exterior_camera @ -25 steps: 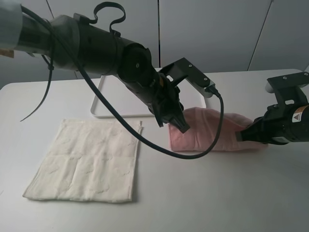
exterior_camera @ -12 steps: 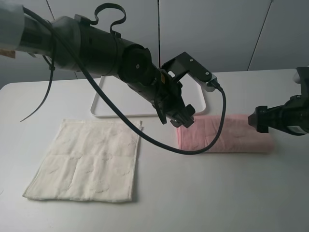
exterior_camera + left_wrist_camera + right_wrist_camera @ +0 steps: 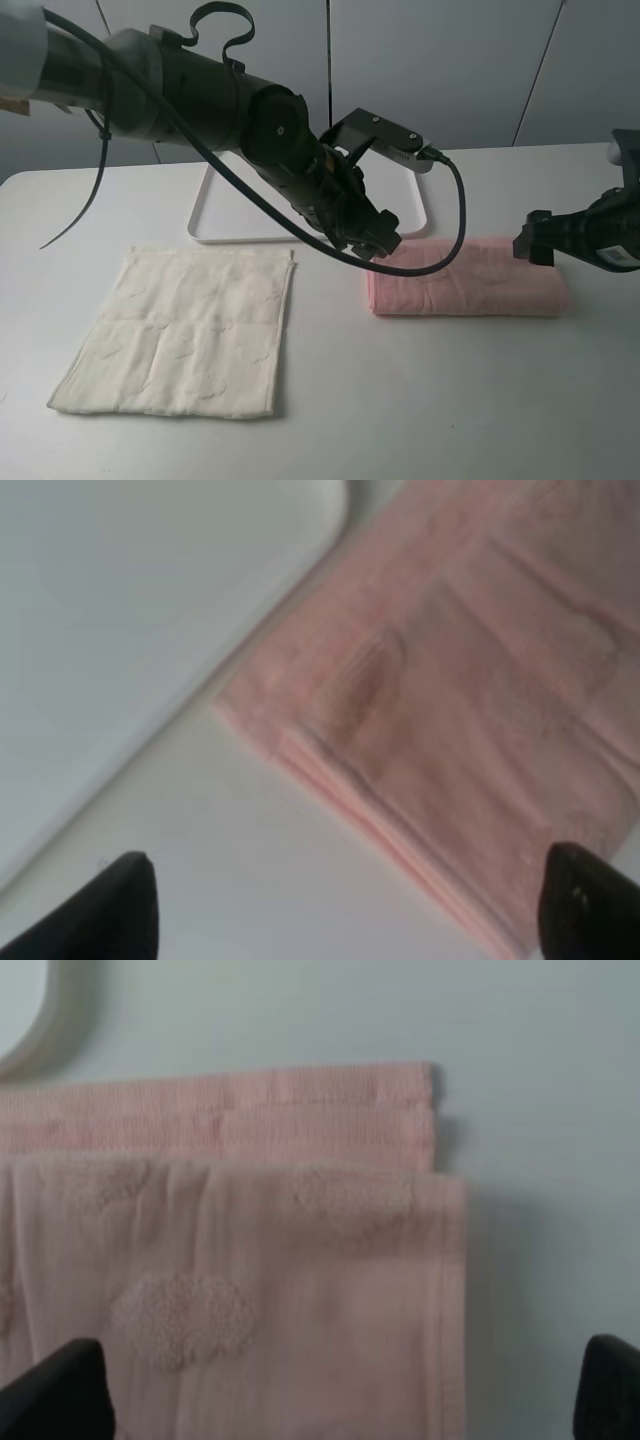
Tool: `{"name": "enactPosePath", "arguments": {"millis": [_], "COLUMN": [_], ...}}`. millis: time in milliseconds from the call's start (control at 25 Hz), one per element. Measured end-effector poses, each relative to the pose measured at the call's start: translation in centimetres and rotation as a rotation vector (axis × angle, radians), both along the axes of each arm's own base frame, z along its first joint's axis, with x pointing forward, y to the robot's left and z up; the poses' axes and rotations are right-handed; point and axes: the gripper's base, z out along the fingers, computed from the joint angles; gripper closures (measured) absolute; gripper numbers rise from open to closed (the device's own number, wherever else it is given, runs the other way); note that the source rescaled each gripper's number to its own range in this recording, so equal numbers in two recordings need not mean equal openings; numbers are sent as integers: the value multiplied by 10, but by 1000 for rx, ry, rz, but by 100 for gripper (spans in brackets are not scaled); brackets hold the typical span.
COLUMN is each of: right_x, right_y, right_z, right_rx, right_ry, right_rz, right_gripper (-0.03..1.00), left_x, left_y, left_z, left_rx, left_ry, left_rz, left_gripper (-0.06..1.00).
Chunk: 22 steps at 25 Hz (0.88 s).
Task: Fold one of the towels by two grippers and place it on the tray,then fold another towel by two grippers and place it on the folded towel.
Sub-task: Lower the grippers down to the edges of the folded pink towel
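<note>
Where the folded pink towel (image 3: 467,290) lies long-axis left-right just beside the tray (image 3: 230,215) corner, open table (image 3: 450,400) in front, left gripper (image 3: 378,243) and right gripper (image 3: 530,246) spread wide, empty, at its ends.

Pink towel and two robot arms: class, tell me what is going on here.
The pink towel lies folded into a long strip on the table, near the tray, not yet on it. The left gripper and right gripper hover open over its ends, holding nothing. The cream-white towel lies flat and unfolded at the left.
</note>
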Motion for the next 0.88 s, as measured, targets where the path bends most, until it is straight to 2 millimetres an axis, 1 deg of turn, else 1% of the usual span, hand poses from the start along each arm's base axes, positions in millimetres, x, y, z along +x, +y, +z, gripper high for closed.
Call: {"name": "enactPosePath", "arguments": {"millis": [120,240,320,400,480,600,720,880], "right_x": [13,23,29,33,36,39,40,42], "right_y": [1,2,2,3,3,3,3,3], "right_z": [15,22,24,27,29,32,31,20], "right_rx": [-5,-12,-16,-16,-10,-1,-1,-13], "right_ry": [29,102,158,207,232,268,307,364], "right_rz": [7,14,16,12,-1,-24,-29,-25], "right_gripper": [-3,-3,-3,-3,-3,-3,-3,-3], "left_x": [8,15,20,26,32,41,47,48], "left_y": [3,-4,-10,-16,-21,-25,-26,-26], "left_z": [11,25,24,15,0,-15,-19,-24], "left_rx": [9,18,48,87,135,155,139,136], "left_ry": [49,84,130,182,247,304,323,343], "left_rz": [41,54,63,70,92,155,216,252], "left_gripper": [-3,-3,-3,-3,-3,-3,-3,-3]}}
